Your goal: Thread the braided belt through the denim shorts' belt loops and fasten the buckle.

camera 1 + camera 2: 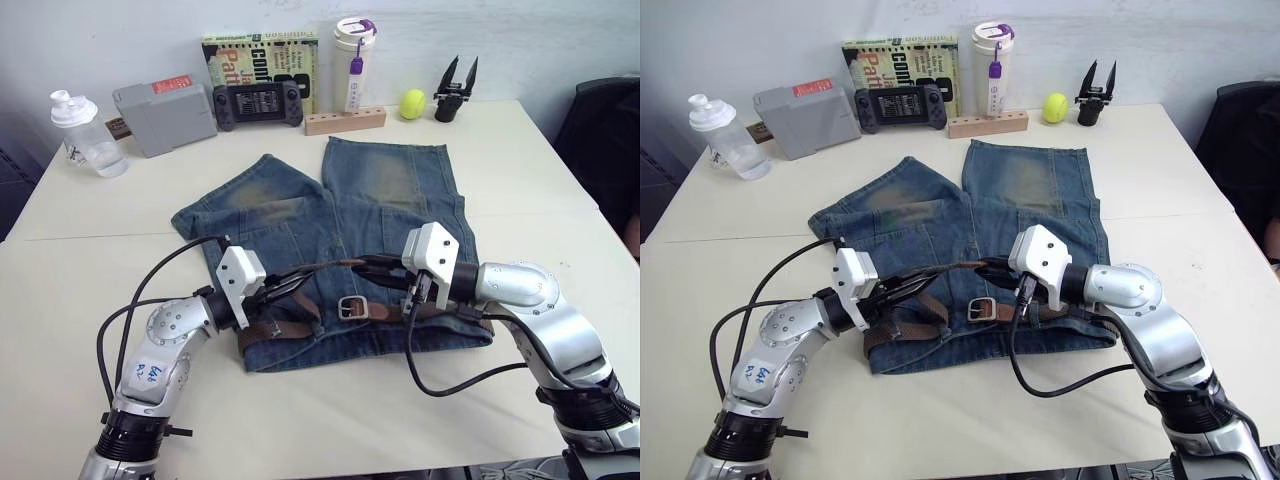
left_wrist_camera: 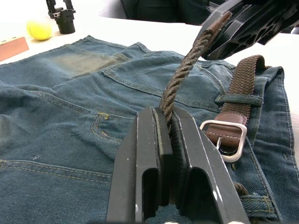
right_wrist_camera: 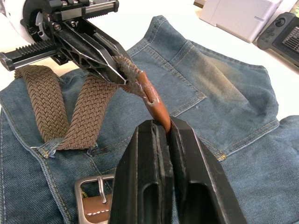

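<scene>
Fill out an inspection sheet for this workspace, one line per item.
Surface: pale table, seam across it.
Job's things: denim shorts lying flat; braided belt on the waistband, free end lifted; buckle unfastened.
Clutter: bottle, grey box, game controller, book, tumbler, wooden block, yellow ball, spare gripper.
Grippers: left hand shut on the braid; right hand shut on the leather tip.
Cables: black cables looping off both arms.
Surroundings: white wall, dark chair.
</scene>
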